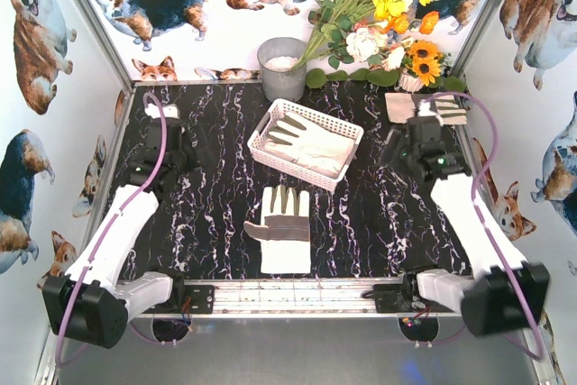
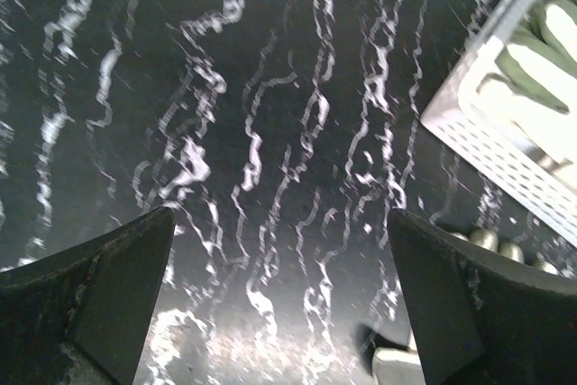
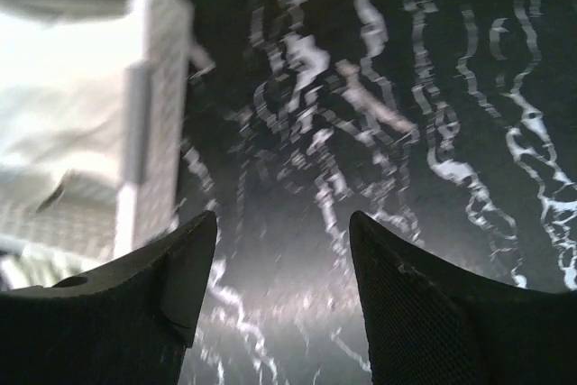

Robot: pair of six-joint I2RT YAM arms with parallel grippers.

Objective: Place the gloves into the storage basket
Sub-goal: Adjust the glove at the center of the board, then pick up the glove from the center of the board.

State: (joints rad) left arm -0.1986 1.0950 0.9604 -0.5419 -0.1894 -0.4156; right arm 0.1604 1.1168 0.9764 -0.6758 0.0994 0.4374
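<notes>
The white storage basket sits at the table's middle back with gloves lying inside. One glove lies flat on the black marbled table in front of it, fingers toward the basket. Another glove lies at the back right corner. A small white piece at the back left is part of my left arm. My left gripper is open and empty, left of the basket; its view shows the basket's corner. My right gripper is open and empty, right of the basket.
A grey metal bucket stands behind the basket. A bunch of artificial flowers fills the back right. Corgi-printed walls enclose the table on three sides. A metal rail runs along the near edge.
</notes>
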